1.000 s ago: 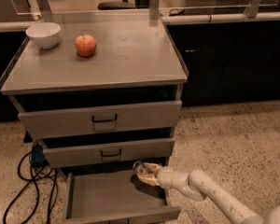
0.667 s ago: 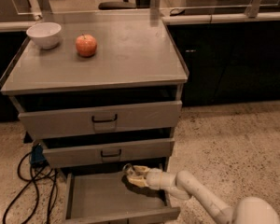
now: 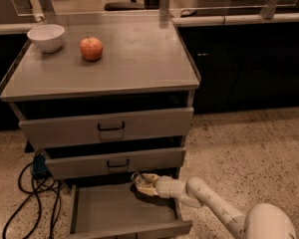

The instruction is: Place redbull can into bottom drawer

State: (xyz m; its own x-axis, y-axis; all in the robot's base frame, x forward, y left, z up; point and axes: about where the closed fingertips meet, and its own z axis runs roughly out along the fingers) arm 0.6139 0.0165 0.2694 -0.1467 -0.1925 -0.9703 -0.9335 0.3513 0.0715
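Logged 3 drawers [image 3: 154, 126], bottom drawer [image 3: 104, 209] open | 1 pincer [image 3: 142, 182] inside it, clamped on 1 redbull can [image 3: 136, 176] | worktop [image 3: 139, 59]: 1 apple [image 3: 91, 48], 1 bowl [image 3: 46, 37]

Dim, warm brownish light overall. One bright patch is the counter [image 3: 134, 59] top, up and away from my fingers [image 3: 145, 184], lit from above with a faint sheen. My fingers sit low over the back right of the bottom drawer [image 3: 104, 210], lit, casting a shadow on the drawer bottom below them. Black shadow fills the gaps between drawers. Small glint just left of my fingers. Floor [image 3: 249, 148] to their right is evenly lit.
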